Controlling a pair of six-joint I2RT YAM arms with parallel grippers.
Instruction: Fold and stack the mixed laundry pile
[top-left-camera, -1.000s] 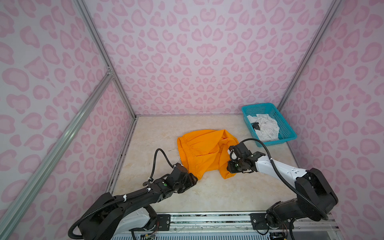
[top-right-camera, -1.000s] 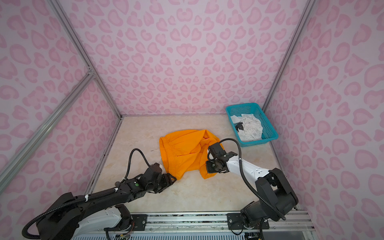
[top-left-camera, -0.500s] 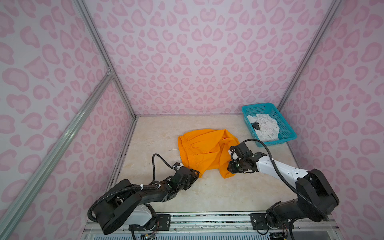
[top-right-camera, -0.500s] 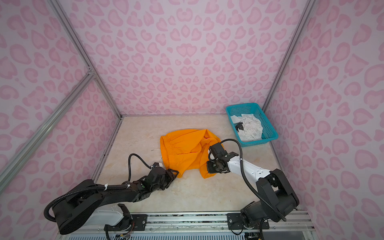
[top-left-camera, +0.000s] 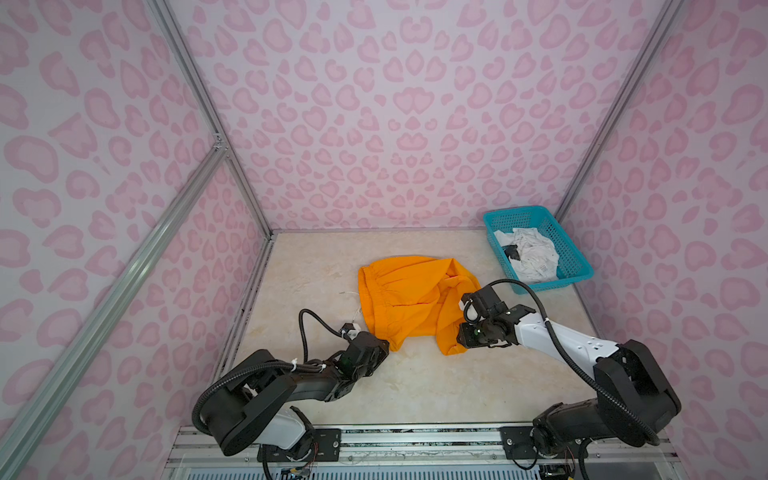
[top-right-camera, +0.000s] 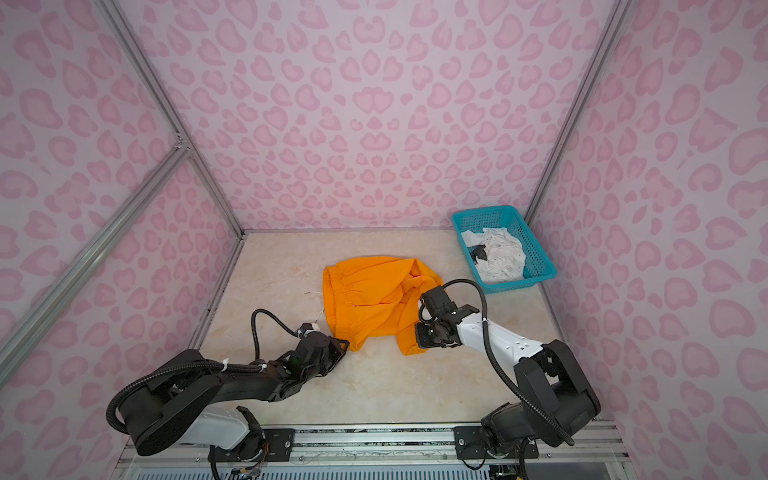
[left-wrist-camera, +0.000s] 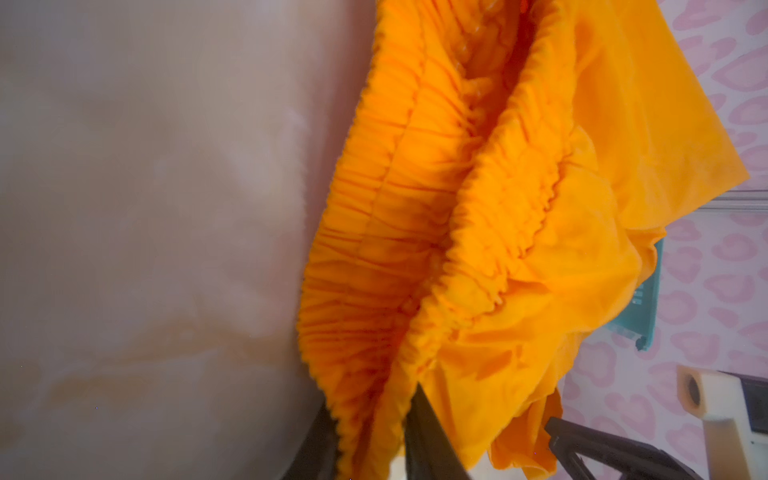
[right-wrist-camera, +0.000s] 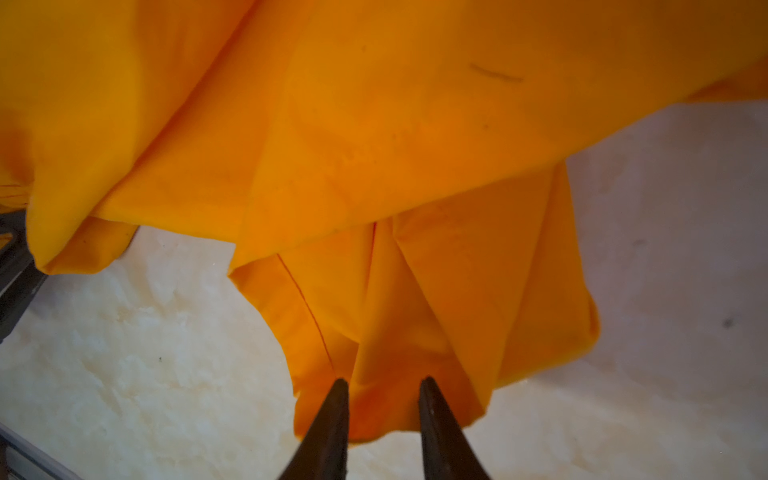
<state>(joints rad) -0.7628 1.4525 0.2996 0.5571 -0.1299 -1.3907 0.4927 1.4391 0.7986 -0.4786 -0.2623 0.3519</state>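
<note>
Lowered toward the table (top-left-camera: 415, 386) and narrowed since the earlier frame, the left gripper (left-wrist-camera: 372, 424) clamps the waistband corner of the orange shorts (top-left-camera: 399, 299) lying mid-table; the right gripper (right-wrist-camera: 382, 386) is part open at a leg hem, so folding can likely begin. The teal basket (top-left-camera: 555, 285) holds the crumpled white T-shirt (top-left-camera: 534, 255), not yet folded.

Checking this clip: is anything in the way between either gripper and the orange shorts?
Nothing visible stands in the way. The left gripper has the waistband of the orange shorts between its jaws; the right gripper has a fold of their fabric between its own.
</note>
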